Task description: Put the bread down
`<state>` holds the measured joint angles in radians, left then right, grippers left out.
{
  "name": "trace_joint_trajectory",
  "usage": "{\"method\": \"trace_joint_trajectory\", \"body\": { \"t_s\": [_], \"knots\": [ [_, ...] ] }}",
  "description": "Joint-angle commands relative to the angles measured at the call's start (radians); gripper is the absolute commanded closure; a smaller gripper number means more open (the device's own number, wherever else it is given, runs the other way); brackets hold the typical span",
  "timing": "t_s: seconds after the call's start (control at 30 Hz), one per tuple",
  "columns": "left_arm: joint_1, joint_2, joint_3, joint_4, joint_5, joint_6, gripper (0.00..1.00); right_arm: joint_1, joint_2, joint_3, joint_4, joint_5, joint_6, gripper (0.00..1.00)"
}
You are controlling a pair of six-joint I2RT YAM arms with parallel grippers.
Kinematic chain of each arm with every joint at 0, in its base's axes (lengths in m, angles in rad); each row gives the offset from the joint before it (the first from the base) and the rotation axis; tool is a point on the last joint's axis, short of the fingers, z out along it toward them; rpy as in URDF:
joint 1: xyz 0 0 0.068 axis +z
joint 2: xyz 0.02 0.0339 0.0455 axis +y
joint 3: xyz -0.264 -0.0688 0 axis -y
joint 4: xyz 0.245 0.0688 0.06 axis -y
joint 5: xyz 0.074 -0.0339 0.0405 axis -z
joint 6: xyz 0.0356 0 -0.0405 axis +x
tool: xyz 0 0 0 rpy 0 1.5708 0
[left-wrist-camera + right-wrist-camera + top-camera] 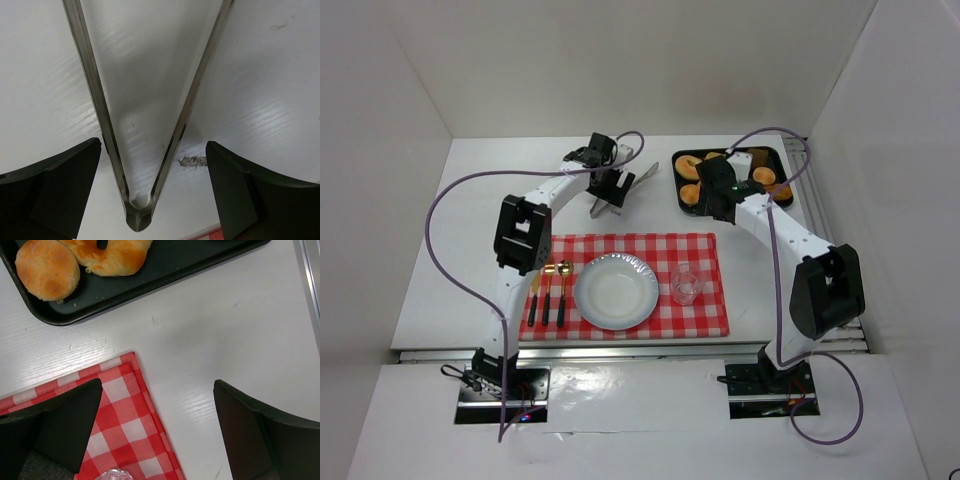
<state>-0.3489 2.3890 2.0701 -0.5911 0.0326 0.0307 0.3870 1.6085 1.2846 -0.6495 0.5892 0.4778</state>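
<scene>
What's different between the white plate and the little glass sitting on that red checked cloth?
The plate is white and opaque; the glass is clear, the checks showing through it. The plate is wide and shallow; the glass is far smaller across. The plate sits mid-cloth; the glass stands to its right, apart from it. Both are round and rest on the checked cloth.

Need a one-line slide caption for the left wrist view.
Left gripper open astride the hinge end of metal tongs lying on the white table, not yet gripped.
</scene>
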Motion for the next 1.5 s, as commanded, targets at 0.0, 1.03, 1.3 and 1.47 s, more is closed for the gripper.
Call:
{"method": "trace_joint_trajectory", "body": {
  "t_s": [0.0, 1.03, 1.3, 1.47],
  "knots": [
    [-0.004, 0.022, 0.065, 0.019, 0.024, 0.035, 0.00, 0.013, -0.009, 0.042, -0.032, 0.040, 0.010, 0.01],
    [0.034, 0.001, 0.093, 0.123, 0.081, -0.068, 0.49, 0.023, 0.019, 0.044, -0.041, 0.086, 0.010, 0.01],
    [0.034, -0.211, -0.016, 0.071, 0.108, -0.078, 0.49, 0.023, -0.034, 0.073, -0.061, 0.121, -0.001, 0.01],
    [-0.031, -0.327, -0.076, 0.014, 0.179, -0.100, 0.50, -0.028, -0.088, 0.105, -0.061, 0.097, -0.010, 0.01]
  ]
}}
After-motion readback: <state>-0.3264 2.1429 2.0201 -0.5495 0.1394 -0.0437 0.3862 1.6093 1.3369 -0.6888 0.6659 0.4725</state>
